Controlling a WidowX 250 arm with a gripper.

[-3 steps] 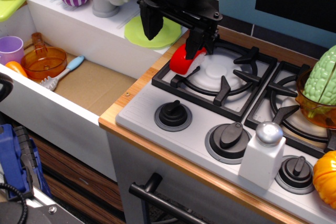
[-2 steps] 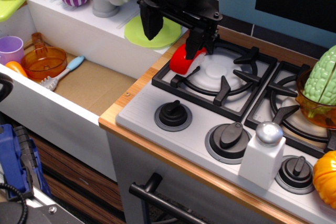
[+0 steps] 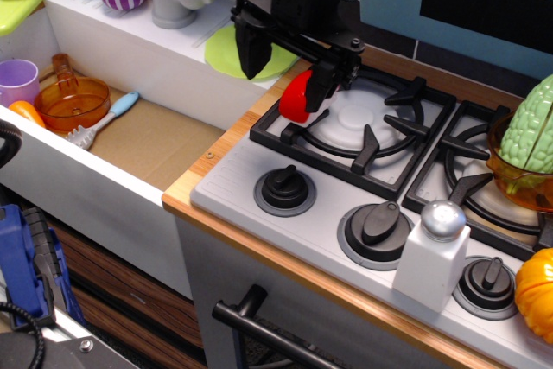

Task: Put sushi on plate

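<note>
sushi [image 3: 296, 97]: at the back-left corner of the left burner grate [image 3: 346, 131], tipped up on edge, red top facing left, white base mostly hidden behind the right finger
gripper [image 3: 285, 65]: jaws apart, one finger left of the sushi, the other touching its right side; not clamped. Whether the sushi is lifted or rests on the grate, cannot tell
plate [image 3: 226, 51]: on the white ledge just left-behind the stove, partly hidden by the gripper, near the sushi
handling (judgement): hard plastic toy, light, stiff, not fragile; glossy domed top looks slippery, likely to squirt out of a pinch
grip point (judgement): across the short width, low near the red/white seam, where the sides are flatter
axis: long axis runs roughly up-right to down-left in view, tilted, not lying flat
risk (judgement): single-sided contact could roll it off the grate bars
</note>
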